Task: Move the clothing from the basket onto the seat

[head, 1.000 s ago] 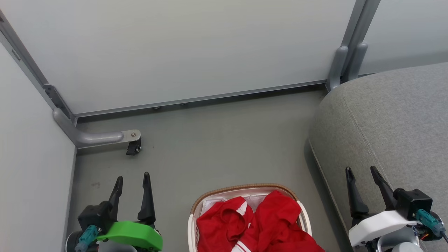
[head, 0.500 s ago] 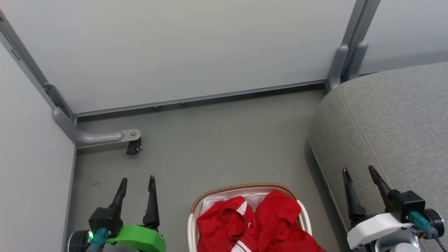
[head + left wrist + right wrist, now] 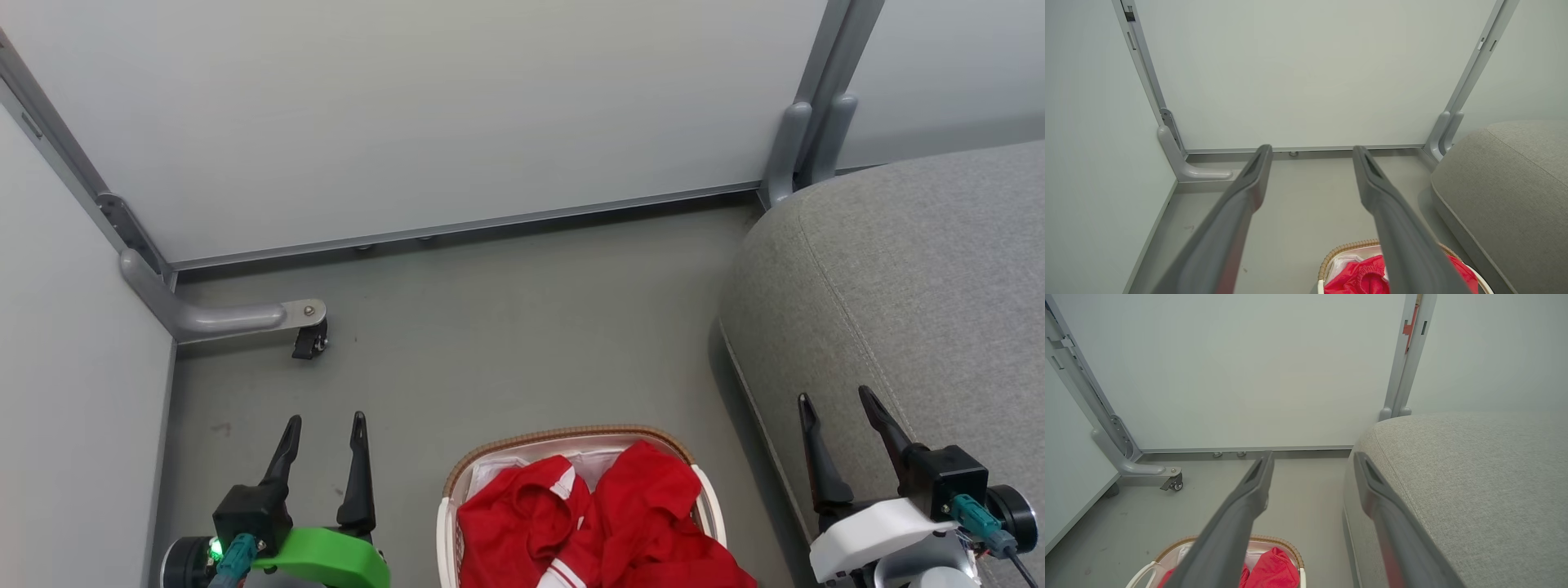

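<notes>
Left gripper (image 3: 326,418): fingers spread and released, nothing between them. It sits at the lower left of the head view, over the floor (image 3: 506,327), just left of the basket (image 3: 522,442) and not touching it. A green cover sits at the wrist.
Left fingers (image 3: 1241,204): in the left wrist view both dark fingers point toward the wall panel (image 3: 424,114). The basket's rim and some red fabric show beneath the right-hand finger.
Right gripper (image 3: 833,394): fingers apart, grasping nothing. It is at the lower right of the head view, in front of the seat (image 3: 914,278) near its front edge. The wrist housing is white.
Right wrist view: one finger crosses the floor and basket, the other runs along the seat's rounded corner. Contact with the upholstery cannot be told.
Clothing (image 3: 604,523): inside the basket, crumpled into two red mounds side by side, heaped about level with the rim. A white cuff shows on the left mound and white stripes at the bottom edge of the view.
Basket: stands on the floor between the two grippers, near the seat's side. Brown woven rim with white liner visible behind the fabric.
Seat: grey fabric with a stitched seam along the edge, to the right of the basket.
Surroundings: pale partition panels in grey metal frames, and a castor foot (image 3: 306,343) on the floor at the left.
</notes>
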